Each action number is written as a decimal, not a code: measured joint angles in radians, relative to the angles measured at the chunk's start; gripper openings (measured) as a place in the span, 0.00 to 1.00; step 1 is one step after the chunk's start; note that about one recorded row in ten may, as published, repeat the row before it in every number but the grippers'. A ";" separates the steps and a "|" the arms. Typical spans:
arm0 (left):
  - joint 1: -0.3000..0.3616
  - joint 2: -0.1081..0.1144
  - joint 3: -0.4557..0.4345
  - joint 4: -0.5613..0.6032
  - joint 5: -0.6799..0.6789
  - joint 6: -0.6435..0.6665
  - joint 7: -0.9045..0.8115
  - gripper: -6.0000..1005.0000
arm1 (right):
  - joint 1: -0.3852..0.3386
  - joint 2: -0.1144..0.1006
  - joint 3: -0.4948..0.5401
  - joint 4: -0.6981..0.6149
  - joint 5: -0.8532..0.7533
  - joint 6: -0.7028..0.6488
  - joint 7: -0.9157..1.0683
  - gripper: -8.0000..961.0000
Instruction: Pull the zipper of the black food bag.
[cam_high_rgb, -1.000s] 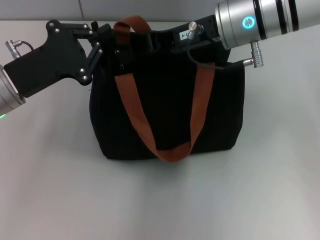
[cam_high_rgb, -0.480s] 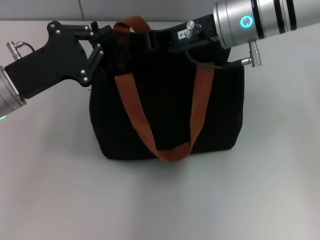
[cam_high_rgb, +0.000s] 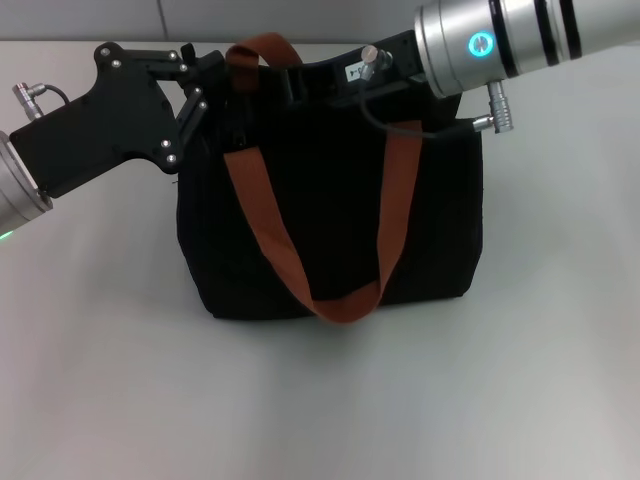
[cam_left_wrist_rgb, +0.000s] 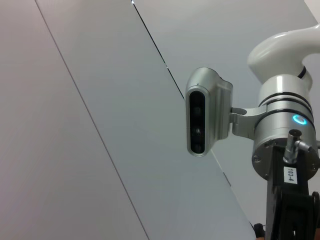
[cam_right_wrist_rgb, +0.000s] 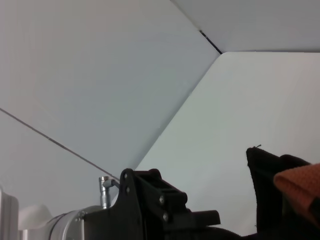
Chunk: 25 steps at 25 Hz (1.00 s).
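While tabletop (cam_high_rgb: 100, 400) shows no change, black food bag (cam_high_rgb: 330, 220) stands upright mid-scene, right top edge now drawn slightly leftward; orange strap (cam_high_rgb: 262, 232) drapes over near face; right hand (cam_high_rgb: 300, 82) at bag's far top has shifted left versus a second ago, suggesting pull underway; left hand (cam_high_rgb: 205, 85) braces top-left corner; finger state: left closed on bag, right cannot tell; zipper hidden.
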<state>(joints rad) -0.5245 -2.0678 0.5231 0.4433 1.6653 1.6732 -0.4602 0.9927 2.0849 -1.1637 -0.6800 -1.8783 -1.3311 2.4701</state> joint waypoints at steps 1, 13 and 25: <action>0.000 0.000 0.000 0.000 0.000 0.000 0.000 0.03 | 0.002 0.000 -0.004 0.001 0.000 0.005 0.000 0.14; 0.000 0.000 -0.004 0.000 -0.001 -0.003 0.000 0.03 | 0.004 -0.001 -0.008 -0.004 -0.003 0.015 0.006 0.01; 0.000 0.000 -0.006 0.000 -0.001 -0.010 0.000 0.03 | -0.006 -0.002 -0.022 -0.042 -0.030 0.010 0.022 0.01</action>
<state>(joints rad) -0.5242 -2.0677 0.5167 0.4434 1.6642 1.6637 -0.4602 0.9871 2.0831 -1.1860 -0.7219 -1.9083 -1.3213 2.4918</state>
